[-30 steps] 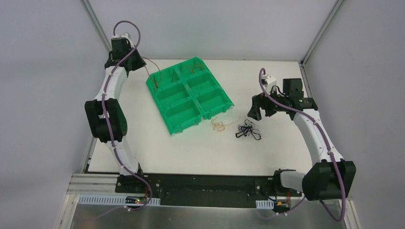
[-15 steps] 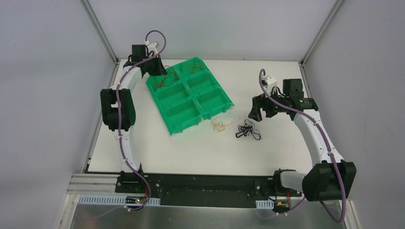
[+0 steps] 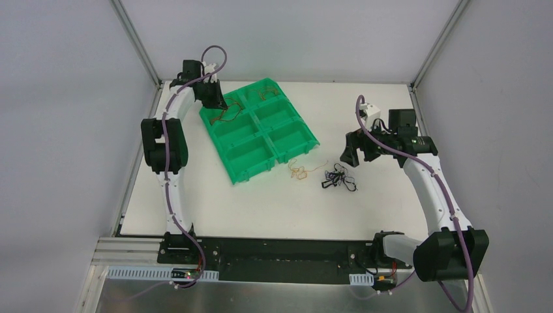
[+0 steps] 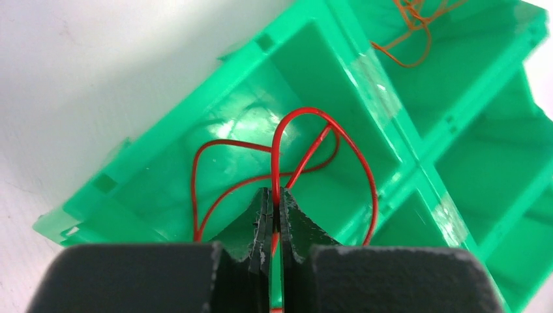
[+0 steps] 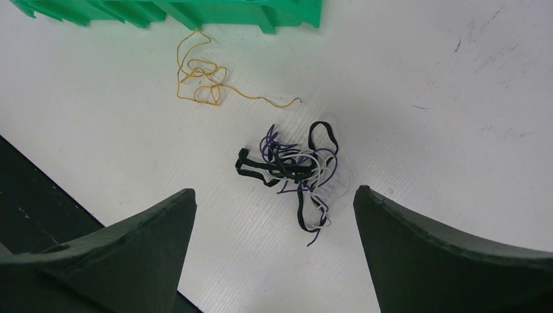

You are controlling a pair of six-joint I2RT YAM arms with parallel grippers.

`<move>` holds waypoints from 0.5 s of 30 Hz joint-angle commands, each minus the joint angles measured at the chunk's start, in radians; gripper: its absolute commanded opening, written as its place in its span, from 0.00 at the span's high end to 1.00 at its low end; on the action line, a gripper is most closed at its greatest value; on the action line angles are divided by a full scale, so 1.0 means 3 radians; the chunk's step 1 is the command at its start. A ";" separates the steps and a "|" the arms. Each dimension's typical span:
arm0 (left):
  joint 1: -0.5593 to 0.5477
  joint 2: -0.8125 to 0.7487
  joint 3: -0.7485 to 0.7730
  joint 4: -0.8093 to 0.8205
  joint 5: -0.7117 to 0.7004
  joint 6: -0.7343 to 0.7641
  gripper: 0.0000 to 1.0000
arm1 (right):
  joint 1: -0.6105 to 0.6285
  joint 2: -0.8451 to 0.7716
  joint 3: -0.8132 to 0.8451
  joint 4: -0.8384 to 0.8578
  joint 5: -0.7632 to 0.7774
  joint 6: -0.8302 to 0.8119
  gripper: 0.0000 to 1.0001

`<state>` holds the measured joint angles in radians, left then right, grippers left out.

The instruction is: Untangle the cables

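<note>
Toward 3 o'clock on the tabletop, about midway between the arm bases and the back wall, the right gripper [image 5: 274, 190] hangs with its jaws spread wide, holding nothing and touching nothing. Under the gap, clear of both fingers, lies a knot of thin black, white and purple wires [image 5: 293, 171]. Just beyond it at 11 o'clock, apart from the knot, a thin yellow wire [image 5: 201, 77] sits in loose curls. One end runs up to the front wall of the green plastic six-compartment tray [image 3: 242, 171]; whether it touches the wall is hard to tell.

Farther on, at the tray's 10 o'clock corner, the left gripper [image 4: 274, 195] is pinched fully together on a thin red wire [image 4: 313, 110]. The wire rises from between the fingertips and loops over the far-left compartment. In the neighbouring compartment at 1 o'clock rests a thin orange wire [image 4: 417, 62].

Everything stands on a white table [image 5: 443, 98], faintly scuffed. Plain grey walls [image 3: 293, 32] close it in, with aluminium posts [image 3: 134, 39] slanting up at the far corners.
</note>
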<state>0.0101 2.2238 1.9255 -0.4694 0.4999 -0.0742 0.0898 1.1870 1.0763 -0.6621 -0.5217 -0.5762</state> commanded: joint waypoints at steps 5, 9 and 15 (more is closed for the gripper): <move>0.0057 0.0335 0.0519 -0.0347 -0.0406 -0.0317 0.95 | 0.0030 -0.0067 0.0054 -0.0129 0.0030 0.0077 0.06; 0.0083 0.0253 0.0522 -0.0348 -0.0247 -0.0372 0.75 | 0.0042 -0.0095 0.0037 -0.0133 0.0042 0.0102 0.05; 0.0107 0.0007 0.0505 -0.0348 -0.0022 -0.0499 0.59 | 0.0063 -0.0082 -0.0001 -0.0076 0.0016 0.0159 0.06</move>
<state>0.0296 2.3272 2.0399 -0.5552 0.4393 -0.1814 0.0982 1.1854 1.0763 -0.6868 -0.5121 -0.5545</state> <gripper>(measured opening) 0.364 0.944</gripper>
